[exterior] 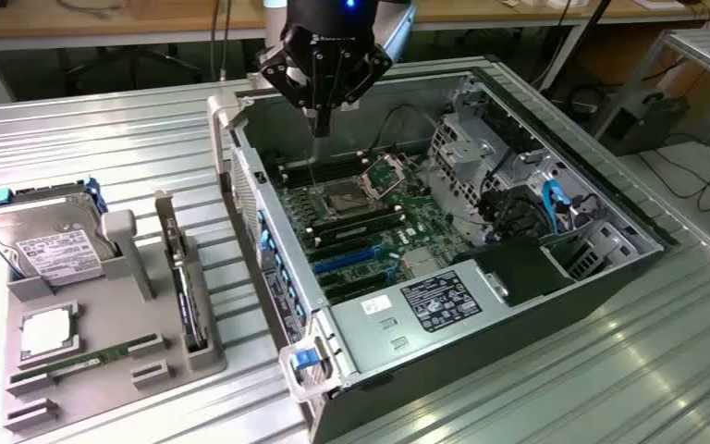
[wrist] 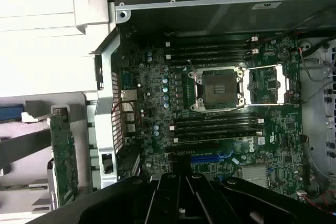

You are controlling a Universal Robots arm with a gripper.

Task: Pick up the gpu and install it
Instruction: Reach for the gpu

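The gpu [exterior: 182, 287] stands on edge in a slot of the grey parts tray [exterior: 145, 370], at the exterior view's left, beside the open computer case [exterior: 516, 277]. In the wrist view the gpu [wrist: 63, 161] is a green card held upright in the grey holder. My gripper [exterior: 321, 128] hangs above the far end of the case, over the motherboard [exterior: 368, 231], well apart from the gpu. Its fingers are shut together with nothing between them. The wrist view shows my gripper [wrist: 179, 174] above the motherboard, near the processor socket and RAM slots.
The tray also carries a hard drive [exterior: 53, 245], a processor [exterior: 44, 331] and a RAM stick [exterior: 78, 363]. Inside the case sit an open processor socket [exterior: 345, 196], drive cages [exterior: 479, 139] and a black shroud [exterior: 521, 268]. The slatted metal table [exterior: 84, 148] surrounds everything.
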